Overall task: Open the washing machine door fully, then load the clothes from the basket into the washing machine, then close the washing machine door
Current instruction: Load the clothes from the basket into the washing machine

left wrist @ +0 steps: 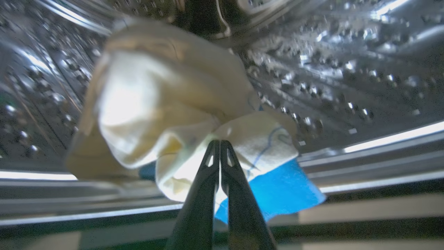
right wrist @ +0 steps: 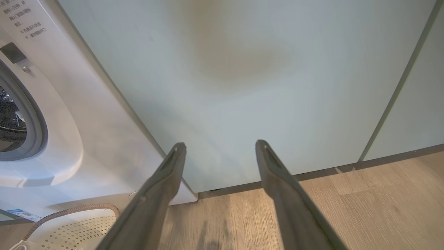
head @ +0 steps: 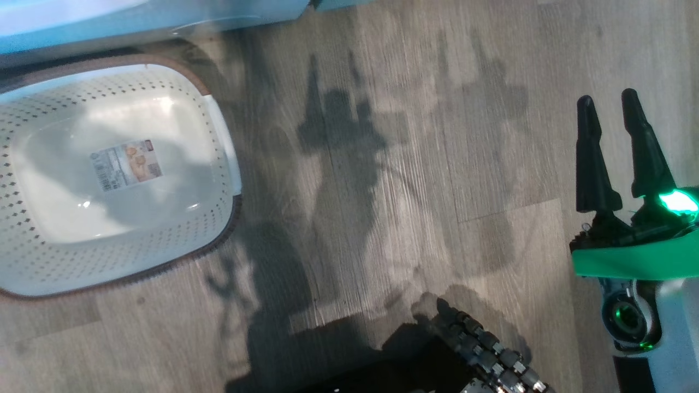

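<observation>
Loading looks nearly done: the basket [head: 33, 136] sits empty on the floor [head: 437, 164]. The left gripper [left wrist: 220, 143], pinched tight, seems to hold the clothes [left wrist: 145, 104] inside the washing machine [right wrist: 69, 104]. The right gripper [head: 608, 98] hangs wide apart, holding nothing. The next move calls for letting go, backing out and shutting up.

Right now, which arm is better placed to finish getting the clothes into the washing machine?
Left. The left pincer is shut on the clothes inside the washing machine drum; the right pincer stands open, empty, facing the cabinet.
</observation>
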Tool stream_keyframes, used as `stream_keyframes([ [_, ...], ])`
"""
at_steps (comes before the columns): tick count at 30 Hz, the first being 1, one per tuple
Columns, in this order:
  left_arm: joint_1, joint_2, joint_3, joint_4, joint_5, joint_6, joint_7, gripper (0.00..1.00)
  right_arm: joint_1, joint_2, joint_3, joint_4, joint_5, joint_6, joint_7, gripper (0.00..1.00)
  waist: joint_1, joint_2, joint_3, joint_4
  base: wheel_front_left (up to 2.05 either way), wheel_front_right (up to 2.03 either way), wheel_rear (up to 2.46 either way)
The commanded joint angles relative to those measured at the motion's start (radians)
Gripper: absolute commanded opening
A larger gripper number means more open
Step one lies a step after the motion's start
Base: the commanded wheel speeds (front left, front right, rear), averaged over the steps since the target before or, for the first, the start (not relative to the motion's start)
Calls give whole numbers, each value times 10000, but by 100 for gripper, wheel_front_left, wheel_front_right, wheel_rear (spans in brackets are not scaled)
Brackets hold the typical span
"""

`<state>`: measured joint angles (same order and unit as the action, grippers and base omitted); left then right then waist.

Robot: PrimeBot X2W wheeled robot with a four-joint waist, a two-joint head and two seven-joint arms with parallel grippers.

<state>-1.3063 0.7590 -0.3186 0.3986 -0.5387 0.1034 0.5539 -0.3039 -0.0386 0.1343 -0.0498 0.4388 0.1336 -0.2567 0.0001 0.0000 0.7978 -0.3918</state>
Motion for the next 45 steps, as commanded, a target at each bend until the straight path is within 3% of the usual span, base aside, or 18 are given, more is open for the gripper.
stream_keyframes([
  [1,-443,642,417,-245,226,86,-308,0,58,-116,176,-327,95,-29,-51,100,-1,0,121,-121,0,0,0],
  [8,-1265,1047,488,180,1177,310,-2218,0,15,-116,387,-400,307,-29,-51,100,-1,0,553,-695,0,0,0],
  [15,-2116,1344,240,496,2233,35,-5096,0,37,-116,499,-472,473,-29,-51,100,-1,0,895,-1152,0,0,0],
  [17,-2234,1288,82,854,2396,-29,-5386,0,51,-116,471,-488,497,-29,-51,100,-1,0,956,-1184,0,0,0],
  [22,-2364,900,-56,1987,2106,-127,-4631,0,98,-116,475,-498,490,-29,-51,100,-1,0,1026,-1141,0,0,0],
  [31,-2748,455,-152,2658,1574,-320,-3282,0,48,-116,395,-478,358,-29,-51,100,-1,0,1007,-914,0,0,0],
  [32,-2779,427,-213,2646,1547,-430,-3177,18,44,-116,387,-474,337,-29,-51,100,-1,0,994,-885,0,0,0],
  [33,-2779,427,-213,2646,1547,-430,-3177,18,44,-116,387,-474,337,-29,-51,100,-1,0,994,-885,0,0,0],
  [34,-2814,389,-179,2660,1462,-440,-3112,78,36,-116,374,-470,324,-29,-51,100,-1,0,981,-859,0,0,0],
  [35,-2825,357,-179,2694,1403,-453,-3003,100,29,-116,361,-462,318,-29,-51,100,-1,0,959,-830,0,0,0],
  [45,-2439,-28,-200,2659,958,-695,-3349,100,12,-116,120,-420,76,-29,-51,100,-1,0,581,-409,0,0,0],
])
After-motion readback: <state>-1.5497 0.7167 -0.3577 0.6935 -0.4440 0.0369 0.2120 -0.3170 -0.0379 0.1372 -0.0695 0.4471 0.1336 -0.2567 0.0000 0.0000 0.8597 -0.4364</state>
